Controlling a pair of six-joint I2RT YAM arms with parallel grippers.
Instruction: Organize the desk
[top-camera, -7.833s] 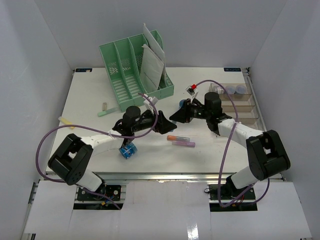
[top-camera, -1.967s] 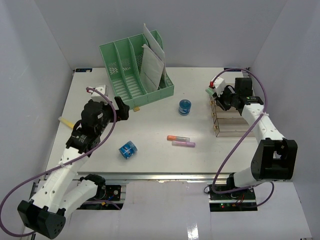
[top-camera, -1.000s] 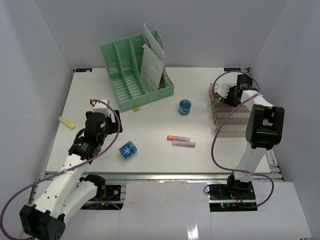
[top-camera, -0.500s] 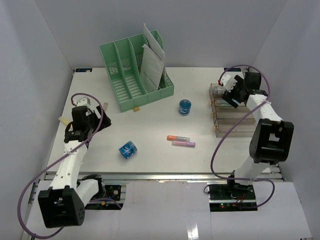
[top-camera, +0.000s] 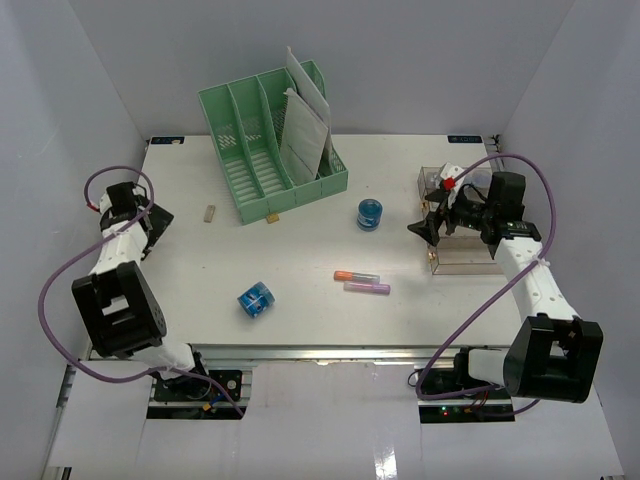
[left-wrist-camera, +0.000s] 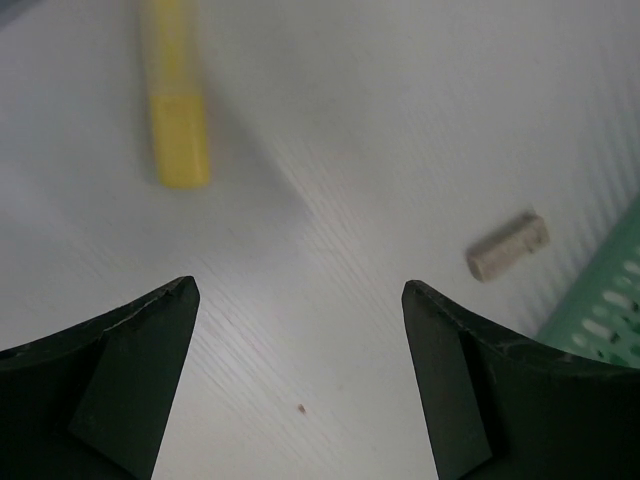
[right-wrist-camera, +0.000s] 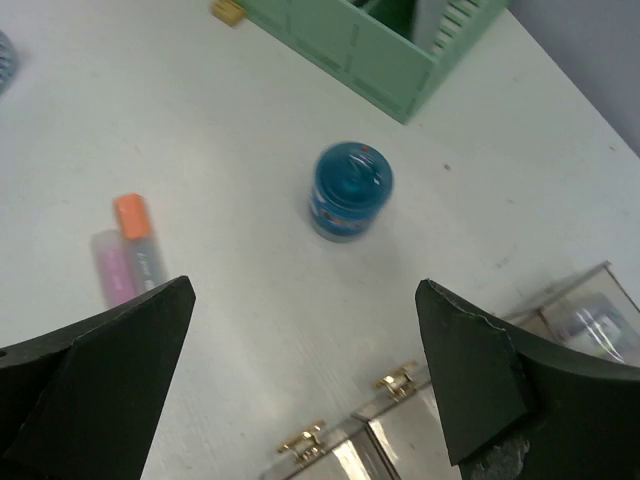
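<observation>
Left claw (left-wrist-camera: 298, 298) stands wide, empty; yellow marker (left-wrist-camera: 175, 130), beige block (left-wrist-camera: 507, 245) lie ahead. Right claw (right-wrist-camera: 305, 292) wide, empty; blue jar (right-wrist-camera: 350, 190) ahead, label blurred.

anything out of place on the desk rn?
The small blue jar near the front edge looks tipped on its side, unlike the upright blue jar mid-desk. An orange-capped marker and a pink marker lie loose on the white desk. No spill visible.
</observation>
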